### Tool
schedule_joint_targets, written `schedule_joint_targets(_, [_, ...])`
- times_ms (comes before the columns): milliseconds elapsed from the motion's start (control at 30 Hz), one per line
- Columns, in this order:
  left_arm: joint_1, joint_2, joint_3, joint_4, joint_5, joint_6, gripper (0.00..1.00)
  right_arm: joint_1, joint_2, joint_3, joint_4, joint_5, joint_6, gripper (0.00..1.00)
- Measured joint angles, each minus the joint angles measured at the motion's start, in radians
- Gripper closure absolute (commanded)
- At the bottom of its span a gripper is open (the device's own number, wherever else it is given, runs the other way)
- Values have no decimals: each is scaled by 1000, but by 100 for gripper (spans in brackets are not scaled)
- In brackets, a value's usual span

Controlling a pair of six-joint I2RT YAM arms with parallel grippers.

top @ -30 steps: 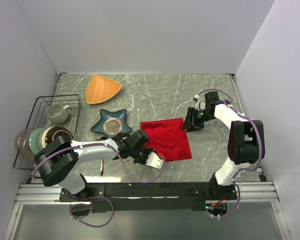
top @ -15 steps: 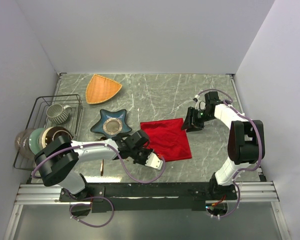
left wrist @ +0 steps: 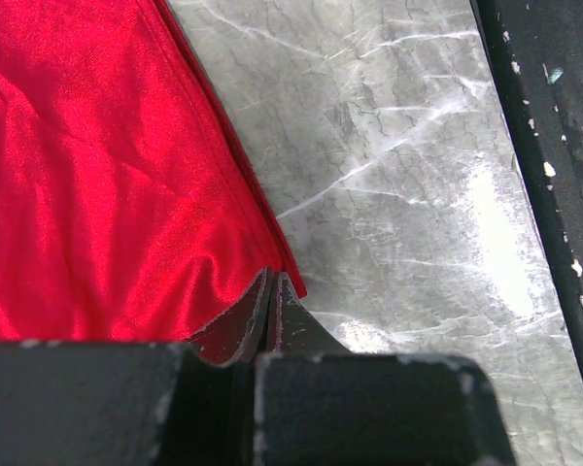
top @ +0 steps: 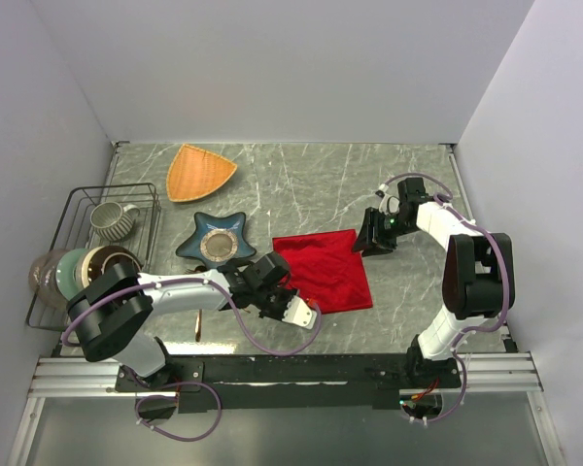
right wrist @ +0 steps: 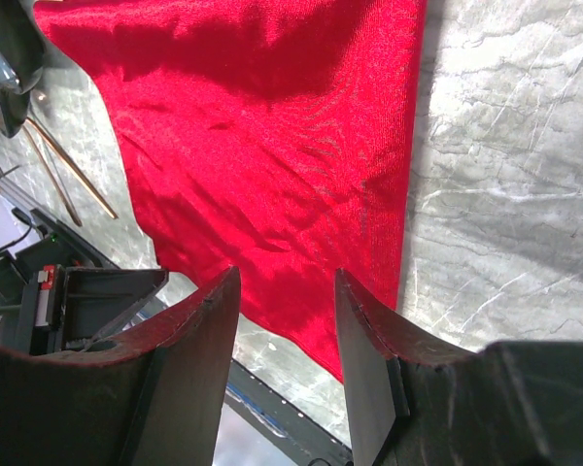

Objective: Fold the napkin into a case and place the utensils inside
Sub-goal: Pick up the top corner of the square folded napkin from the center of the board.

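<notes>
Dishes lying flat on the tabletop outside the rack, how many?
2: the orange triangular plate at the back left, and the blue star-shaped dish nearer, left of the napkin. More may be hidden.

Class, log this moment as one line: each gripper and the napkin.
left gripper: shut at near-left corner of napkin | right gripper: open, by far-right corner | napkin: lying flat, no case yet

We find the red fabric napkin (top: 323, 270) on the worktop (top: 321, 184), the blue star-shaped dish (top: 214, 241) just left of it, the orange triangular plate (top: 198, 172) behind that dish, and the black wire rack (top: 78, 209) farthest left.
</notes>
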Motion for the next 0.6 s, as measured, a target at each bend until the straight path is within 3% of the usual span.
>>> schedule_joint_targets(267, [17, 0, 19, 0, 4, -5, 99, 0, 0, 0, 0, -7, 0, 49])
schedule_joint_targets(600, [103, 34, 150, 13, 28, -5, 99, 0, 0, 1, 0, -10, 0, 48])
